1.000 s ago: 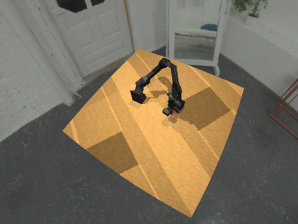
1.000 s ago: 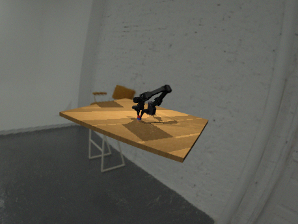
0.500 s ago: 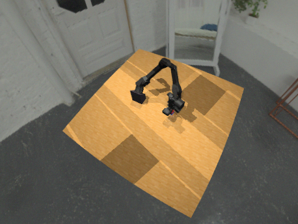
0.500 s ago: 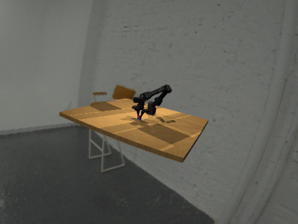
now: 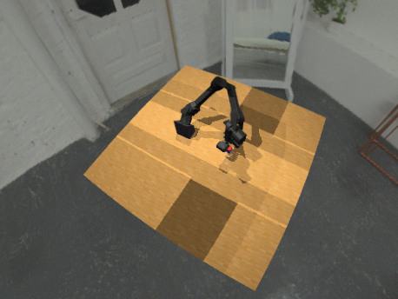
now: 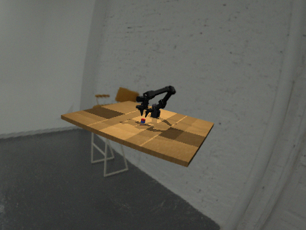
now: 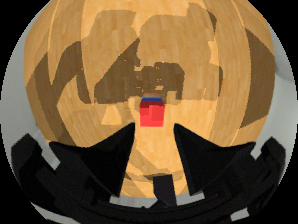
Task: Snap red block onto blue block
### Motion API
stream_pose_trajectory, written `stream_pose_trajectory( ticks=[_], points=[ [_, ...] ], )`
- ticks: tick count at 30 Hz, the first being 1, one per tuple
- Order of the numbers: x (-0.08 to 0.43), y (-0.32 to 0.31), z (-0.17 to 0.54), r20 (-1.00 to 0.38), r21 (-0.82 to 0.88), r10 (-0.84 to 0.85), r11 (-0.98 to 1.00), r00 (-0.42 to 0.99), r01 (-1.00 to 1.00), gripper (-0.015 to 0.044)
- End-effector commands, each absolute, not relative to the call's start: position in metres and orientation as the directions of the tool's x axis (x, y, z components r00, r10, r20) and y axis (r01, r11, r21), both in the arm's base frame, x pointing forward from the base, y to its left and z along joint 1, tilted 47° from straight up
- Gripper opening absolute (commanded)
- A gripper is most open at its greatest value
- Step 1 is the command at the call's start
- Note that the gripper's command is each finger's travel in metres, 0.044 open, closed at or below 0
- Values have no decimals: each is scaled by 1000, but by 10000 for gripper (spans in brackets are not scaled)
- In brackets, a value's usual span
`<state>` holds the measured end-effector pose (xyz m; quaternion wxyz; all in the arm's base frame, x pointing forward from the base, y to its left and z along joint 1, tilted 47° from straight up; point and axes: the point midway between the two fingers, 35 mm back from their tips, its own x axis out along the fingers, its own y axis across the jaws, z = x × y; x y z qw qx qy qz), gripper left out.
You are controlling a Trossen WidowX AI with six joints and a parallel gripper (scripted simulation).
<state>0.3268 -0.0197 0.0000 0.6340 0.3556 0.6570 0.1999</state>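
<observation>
The exterior view shows the red block (image 5: 229,149) (image 6: 143,119) (image 7: 152,115) below the gripper (image 5: 226,144) (image 6: 143,116) (image 7: 154,125).

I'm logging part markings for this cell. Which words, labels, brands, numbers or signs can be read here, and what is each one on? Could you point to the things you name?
None can be read in any view.
The red block (image 5: 229,149) (image 6: 143,119) (image 7: 152,116) and blue block (image 6: 143,122) (image 7: 151,99): no lettering shows.
The black arm (image 5: 235,102) (image 6: 158,91) and its claw (image 6: 143,115) (image 7: 154,125): no brand or number shows; any small print would be too small to read.
</observation>
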Motion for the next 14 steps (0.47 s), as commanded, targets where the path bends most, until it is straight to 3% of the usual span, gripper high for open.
stream_pose_trajectory(
  ticks=[1,14],
  points=[
    [323,-65,44,-695,713,715,671,76,204,220],
    [324,-69,44,-695,713,715,671,76,204,220]
  ],
)
